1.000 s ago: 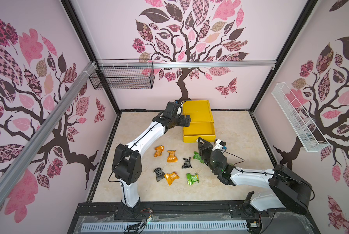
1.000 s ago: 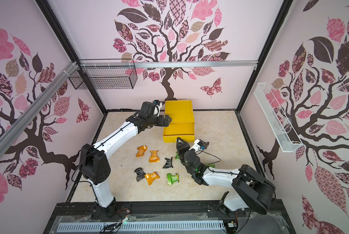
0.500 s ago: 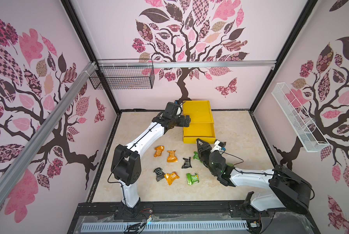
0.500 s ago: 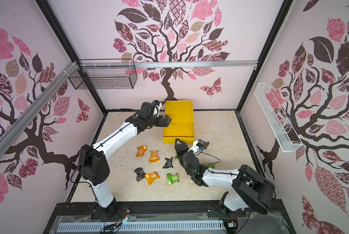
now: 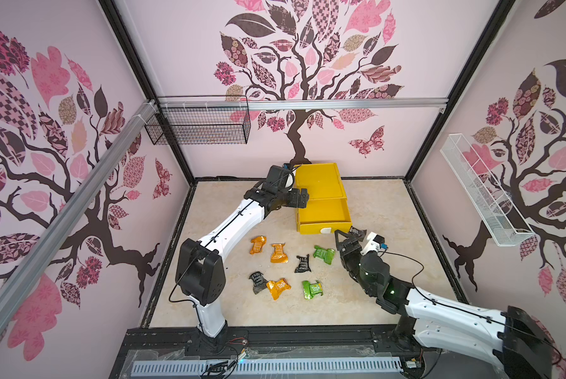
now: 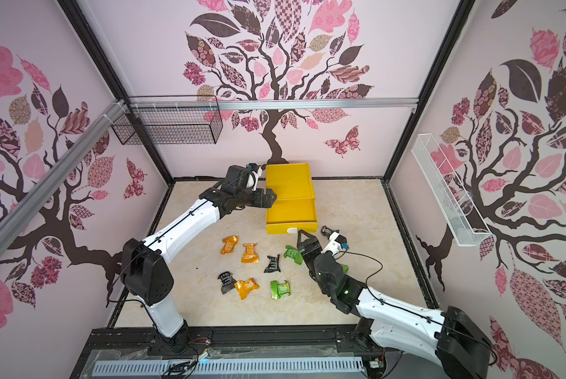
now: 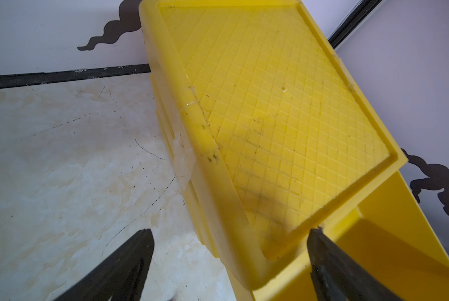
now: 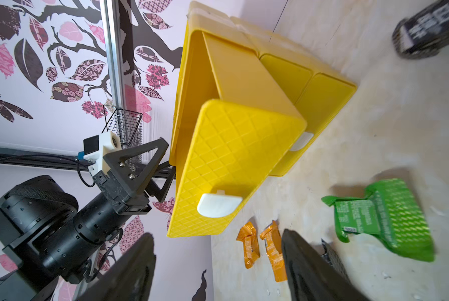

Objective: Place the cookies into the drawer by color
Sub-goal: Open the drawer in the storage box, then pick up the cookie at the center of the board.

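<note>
The yellow drawer (image 5: 317,180) chest stands at the back wall, and its top drawer (image 5: 324,213) (image 8: 239,146) is pulled out, with nothing showing inside. My left gripper (image 5: 299,198) (image 7: 230,230) is open, straddling the chest's front left corner. Just in front of the drawer's white handle (image 8: 218,206), my right gripper (image 5: 342,238) (image 8: 217,234) is open and holds nothing. The cookies lie on the floor: orange (image 5: 258,244) (image 5: 278,253) (image 5: 277,288), green (image 5: 324,254) (image 5: 312,289) and black (image 5: 303,263) (image 5: 257,281). Another black one (image 5: 357,232) lies right of the drawer.
A black wire basket (image 5: 198,126) hangs on the back wall at the left. A white wire basket (image 5: 482,193) hangs on the right wall. The black frame edges border the marble floor (image 5: 373,203) on all sides.
My right gripper has opened wider and drawn back a little from the drawer front. The drawer has come forward a little, but the cookies have not moved.
</note>
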Robot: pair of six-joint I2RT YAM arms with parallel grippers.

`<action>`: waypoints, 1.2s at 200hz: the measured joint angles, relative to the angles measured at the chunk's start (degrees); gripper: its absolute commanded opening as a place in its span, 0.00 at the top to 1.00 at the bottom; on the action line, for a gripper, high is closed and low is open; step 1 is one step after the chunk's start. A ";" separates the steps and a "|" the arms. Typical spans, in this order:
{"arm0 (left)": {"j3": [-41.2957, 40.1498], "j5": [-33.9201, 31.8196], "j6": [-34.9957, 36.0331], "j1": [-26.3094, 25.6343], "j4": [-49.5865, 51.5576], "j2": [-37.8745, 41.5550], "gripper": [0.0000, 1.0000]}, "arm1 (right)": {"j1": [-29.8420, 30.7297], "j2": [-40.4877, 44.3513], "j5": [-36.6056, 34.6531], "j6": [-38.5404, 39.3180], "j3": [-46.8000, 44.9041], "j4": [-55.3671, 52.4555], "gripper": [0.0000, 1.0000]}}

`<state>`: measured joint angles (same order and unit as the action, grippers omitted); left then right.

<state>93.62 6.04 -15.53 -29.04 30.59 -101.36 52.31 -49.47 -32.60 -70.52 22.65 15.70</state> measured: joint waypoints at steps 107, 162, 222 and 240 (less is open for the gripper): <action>-18.10 -1.49 11.08 -0.15 -2.86 21.84 0.03 | -12.00 20.24 5.77 33.20 1.79 -28.79 0.01; -27.26 -1.29 16.24 0.76 -1.44 32.68 0.03 | -29.16 12.61 21.57 41.79 6.40 -32.48 0.01; -37.88 1.79 18.75 8.20 -0.50 40.83 0.03 | -41.64 4.70 31.12 43.12 6.88 -33.03 0.08; -40.50 2.71 20.06 9.42 -0.96 42.49 0.03 | -43.82 1.55 32.68 42.21 6.99 -32.52 0.08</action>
<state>53.12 8.75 4.54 -19.62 29.63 -58.87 8.49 -47.92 0.08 -28.32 29.65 -16.82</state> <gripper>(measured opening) 0.974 0.924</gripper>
